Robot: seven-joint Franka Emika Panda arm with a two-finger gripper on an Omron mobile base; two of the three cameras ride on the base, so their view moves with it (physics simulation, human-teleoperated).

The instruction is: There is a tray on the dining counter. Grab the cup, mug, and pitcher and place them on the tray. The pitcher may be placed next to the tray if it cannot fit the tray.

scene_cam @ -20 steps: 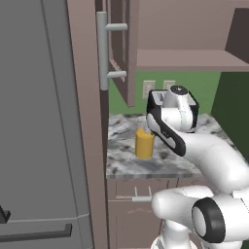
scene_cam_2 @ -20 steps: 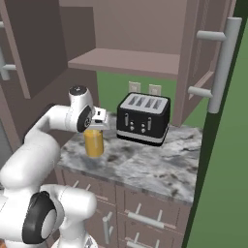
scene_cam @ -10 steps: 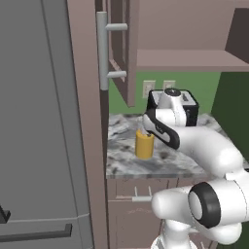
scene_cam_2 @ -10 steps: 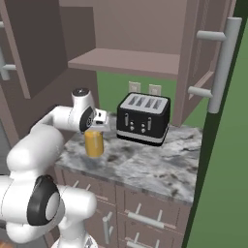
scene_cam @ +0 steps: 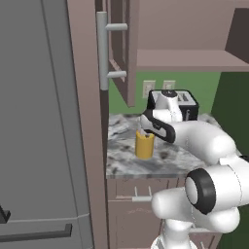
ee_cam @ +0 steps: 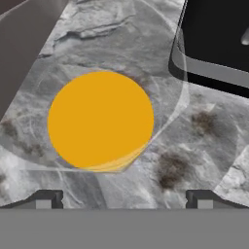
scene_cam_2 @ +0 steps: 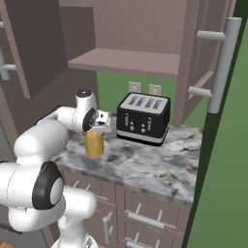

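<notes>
Hand view looks straight down on the plain yellow-orange pitcher [ee_cam: 100, 120], upright near the marbled counter's [ee_cam: 194, 141] left edge by the cabinet wall, black toaster [ee_cam: 216, 39] nearby, fingers [ee_cam: 124, 199] spread wide above it, holding nothing.

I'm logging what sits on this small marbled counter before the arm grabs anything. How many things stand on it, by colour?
Yellow-orange: 1, the pitcher
Black: 1, the toaster
Total: 2, both standing on the counter
</notes>
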